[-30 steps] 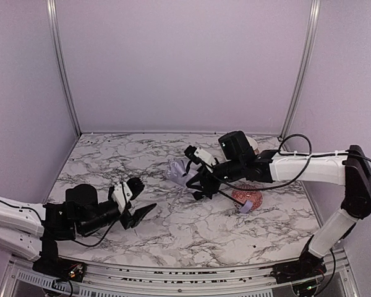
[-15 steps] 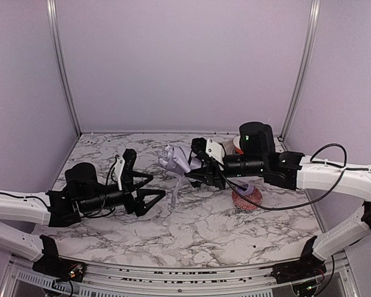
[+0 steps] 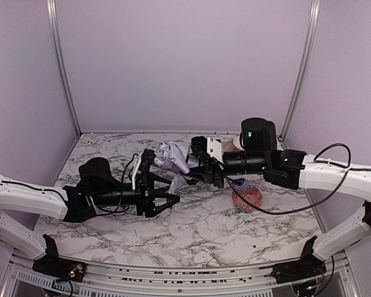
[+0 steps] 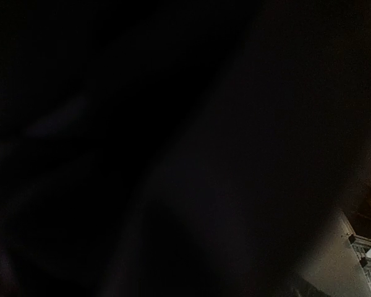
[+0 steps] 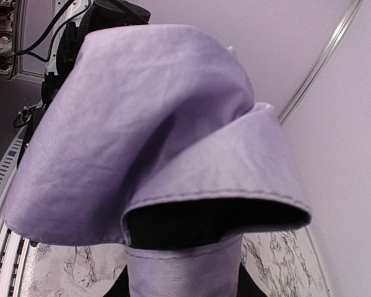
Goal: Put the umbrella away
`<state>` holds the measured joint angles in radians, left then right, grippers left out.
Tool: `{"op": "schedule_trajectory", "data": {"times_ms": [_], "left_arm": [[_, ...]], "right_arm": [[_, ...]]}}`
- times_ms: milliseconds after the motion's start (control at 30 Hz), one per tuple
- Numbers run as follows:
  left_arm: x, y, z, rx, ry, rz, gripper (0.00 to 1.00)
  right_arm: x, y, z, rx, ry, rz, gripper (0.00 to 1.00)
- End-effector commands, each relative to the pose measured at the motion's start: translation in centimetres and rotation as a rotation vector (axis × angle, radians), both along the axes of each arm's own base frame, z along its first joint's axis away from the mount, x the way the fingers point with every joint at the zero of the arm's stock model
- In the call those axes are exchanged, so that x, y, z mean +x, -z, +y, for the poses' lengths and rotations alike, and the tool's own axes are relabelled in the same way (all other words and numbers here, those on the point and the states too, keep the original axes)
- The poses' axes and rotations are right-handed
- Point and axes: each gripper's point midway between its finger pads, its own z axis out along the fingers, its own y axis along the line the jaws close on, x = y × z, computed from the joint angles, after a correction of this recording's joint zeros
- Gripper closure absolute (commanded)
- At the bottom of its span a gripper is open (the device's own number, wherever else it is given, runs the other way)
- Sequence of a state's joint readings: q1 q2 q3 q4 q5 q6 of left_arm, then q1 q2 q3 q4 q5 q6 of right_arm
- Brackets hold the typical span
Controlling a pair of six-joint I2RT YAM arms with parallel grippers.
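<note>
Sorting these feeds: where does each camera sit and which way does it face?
Top external: above and behind the robot, looking down at table, left arm, right arm, umbrella.
Left wrist: almost black, facing unreadable, no fingers visible.
Right wrist: close against umbrella fabric, fingers hidden.
Shared: top and right wrist see the umbrella.

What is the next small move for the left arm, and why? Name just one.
Probably close the left tool on the umbrella. Its jaws stand open right at the loose lavender canopy, which the right tool holds up off the table; the left wrist view is dark, so contact can't be confirmed.
</note>
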<state>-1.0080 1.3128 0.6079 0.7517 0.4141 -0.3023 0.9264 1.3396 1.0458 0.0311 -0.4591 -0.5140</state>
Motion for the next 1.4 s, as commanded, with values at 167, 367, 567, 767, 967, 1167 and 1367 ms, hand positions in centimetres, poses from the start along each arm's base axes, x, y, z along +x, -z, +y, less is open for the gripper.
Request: {"op": "schedule_trajectory", "data": {"times_ms": [167,367,567,767,967,1167,1367], "left_arm": [[-1.9,-1.1,0.1,-0.090,0.100,-0.044,0.53],[-2.1,-1.2,0.4,-0.099,0.097,-0.058,1.00],[0.0,4.7,1.4,0.087,-0.041,-0.096,1.00],[3.9,14.8,2.9,0.469,-0.230,-0.023,1.00],[3.7,19.2,3.5,0.562,-0.251,0.103,1.00],[3.6,22.9,3.8,0.695,-0.242,0.169,1.00],[2.4,26.5,4.2,0.796,-0.189,0.273,1.00]], "right_arm": [[-1.5,-7.8,-0.2,0.182,-0.053,-0.138,1.00],[-1.5,-8.3,-0.4,0.188,-0.047,-0.133,1.00],[-0.4,-7.5,-1.3,0.164,-0.030,-0.029,1.00],[2.9,1.0,-1.0,0.012,0.116,0.311,1.00],[9.3,12.0,-2.3,-0.088,0.422,0.568,0.99],[12.1,20.7,-2.3,-0.201,0.504,0.704,0.95],[11.8,24.4,-2.5,-0.282,0.484,0.743,0.70]]}}
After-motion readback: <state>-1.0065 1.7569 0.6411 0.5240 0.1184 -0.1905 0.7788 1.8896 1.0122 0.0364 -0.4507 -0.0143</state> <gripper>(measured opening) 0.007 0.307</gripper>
